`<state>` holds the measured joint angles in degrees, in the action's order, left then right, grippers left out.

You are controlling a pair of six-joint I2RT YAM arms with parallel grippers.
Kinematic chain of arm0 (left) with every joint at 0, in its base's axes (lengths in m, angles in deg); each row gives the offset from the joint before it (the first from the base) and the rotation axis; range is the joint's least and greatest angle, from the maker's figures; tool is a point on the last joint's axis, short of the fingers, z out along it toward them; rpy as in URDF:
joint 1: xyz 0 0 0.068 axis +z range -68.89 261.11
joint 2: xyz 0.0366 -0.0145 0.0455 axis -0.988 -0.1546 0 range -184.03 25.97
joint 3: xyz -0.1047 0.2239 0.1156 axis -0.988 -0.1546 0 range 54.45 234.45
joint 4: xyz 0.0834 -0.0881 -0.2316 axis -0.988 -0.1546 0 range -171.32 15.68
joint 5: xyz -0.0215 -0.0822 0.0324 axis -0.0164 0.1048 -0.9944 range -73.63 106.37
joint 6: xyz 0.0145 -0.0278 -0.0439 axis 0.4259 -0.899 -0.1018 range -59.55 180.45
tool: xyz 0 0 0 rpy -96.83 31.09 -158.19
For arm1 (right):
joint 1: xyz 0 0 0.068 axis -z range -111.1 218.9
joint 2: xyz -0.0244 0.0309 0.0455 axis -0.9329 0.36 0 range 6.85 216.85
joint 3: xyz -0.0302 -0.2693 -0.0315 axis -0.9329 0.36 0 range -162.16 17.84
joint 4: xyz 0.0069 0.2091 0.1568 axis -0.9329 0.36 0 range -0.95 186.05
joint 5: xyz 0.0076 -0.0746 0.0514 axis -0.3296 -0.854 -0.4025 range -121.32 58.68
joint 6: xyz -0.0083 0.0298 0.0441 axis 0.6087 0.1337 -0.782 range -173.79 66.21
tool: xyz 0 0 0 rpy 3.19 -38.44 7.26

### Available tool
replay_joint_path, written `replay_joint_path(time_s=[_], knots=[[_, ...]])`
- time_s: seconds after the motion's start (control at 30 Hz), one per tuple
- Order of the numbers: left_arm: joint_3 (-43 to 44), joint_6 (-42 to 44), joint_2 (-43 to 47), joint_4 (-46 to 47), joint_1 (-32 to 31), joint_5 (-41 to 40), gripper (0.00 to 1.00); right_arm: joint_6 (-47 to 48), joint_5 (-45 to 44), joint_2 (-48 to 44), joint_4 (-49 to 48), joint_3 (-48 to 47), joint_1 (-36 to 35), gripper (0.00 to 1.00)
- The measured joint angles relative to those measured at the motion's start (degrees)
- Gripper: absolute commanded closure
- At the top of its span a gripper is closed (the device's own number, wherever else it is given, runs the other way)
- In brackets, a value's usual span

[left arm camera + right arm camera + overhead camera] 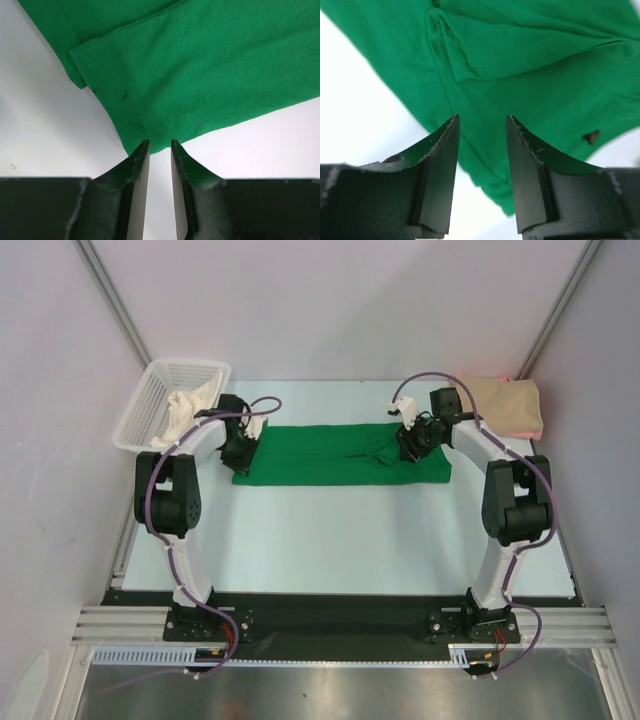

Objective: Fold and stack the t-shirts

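1. Standing slightly open, the left gripper (160, 144) is showing a narrow gap between its jaws, and nothing is in that gap.
2. Its tips are pointing at a hemmed corner of the green tee (200, 65), at the tee's left end. I cannot tell whether they are touching the cloth.
3. The right gripper (482, 120) is standing open somewhat wider and is holding nothing. Green cloth is lying beneath the gap, not pinched in it.
4. It is hanging over the tee's right end, where a sleeve is lying folded over the body and the cloth is bunching into creases.
5. The green tee is lying on the table (330, 540) as a long flat band running left to right, toward the far side, with one gripper at each end.
6. The tan tee (505, 405) is lying folded in the far right corner, apart from the green one, with a pink edge showing.
7. The basket (150, 390) is sitting in the far left corner, just beside the left arm, and is holding a white cloth (185, 405).
8. Both arms are arching from their bases at the near edge out to the tee.
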<state>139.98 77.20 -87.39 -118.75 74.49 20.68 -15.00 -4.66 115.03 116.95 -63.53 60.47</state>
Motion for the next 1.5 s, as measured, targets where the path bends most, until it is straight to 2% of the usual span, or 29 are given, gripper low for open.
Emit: replay_joint_path(time_s=[0.3, 1.2, 1.5], knots=[[-0.4, 0.0, -2.4, 0.5, 0.0, -0.5, 0.73, 1.6, -0.2, 9.8, 2.4, -6.2, 0.0, 0.56], [-0.3, 0.0, -3.6, 0.6, 0.0, -2.5, 0.74, 1.6, -0.2, 18.1, 3.9, -15.7, -0.8, 0.57], [-0.3, 0.0, -3.7, 0.7, 0.0, -2.6, 0.74, -2.3, 0.1, 22.4, 3.1, -24.3, -3.3, 0.56]])
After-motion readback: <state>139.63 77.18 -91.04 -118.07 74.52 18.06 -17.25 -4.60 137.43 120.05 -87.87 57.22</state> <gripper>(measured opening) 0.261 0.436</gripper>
